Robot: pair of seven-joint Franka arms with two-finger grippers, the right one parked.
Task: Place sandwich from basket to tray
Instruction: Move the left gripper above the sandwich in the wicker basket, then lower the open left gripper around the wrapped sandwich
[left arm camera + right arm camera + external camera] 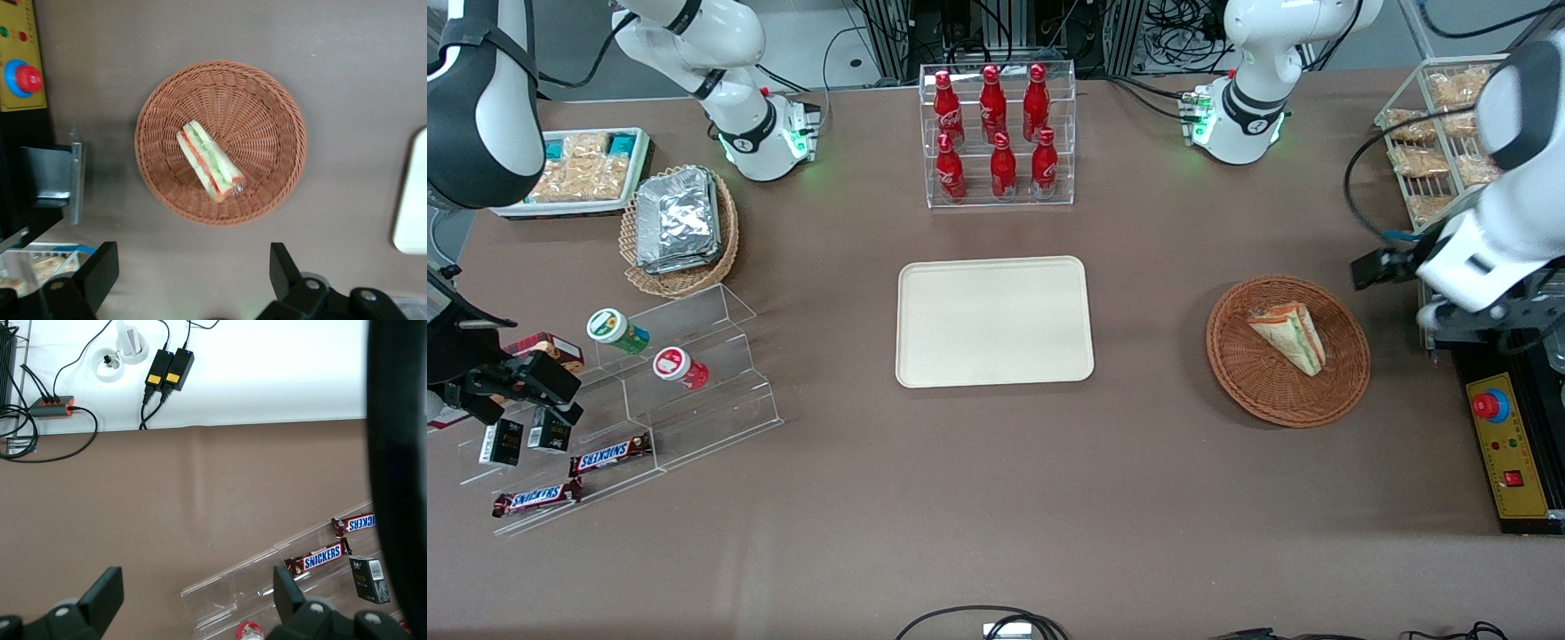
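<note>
The gripper [190, 280] hangs high above the table, fingers spread wide and holding nothing, just off the basket [160, 100] rim toward the working arm's end. Inside the basket lies the sandwich [209, 162], its only content. In the wrist view its long axis runs from 11 to 5 o'clock. The tray [925, 356] lies bare, toward the parked arm's end from the basket.

Robot lab with mock snack shop, cabling [996, 27], bottle rack [999, 133], emergency-stop box [1507, 444]
</note>
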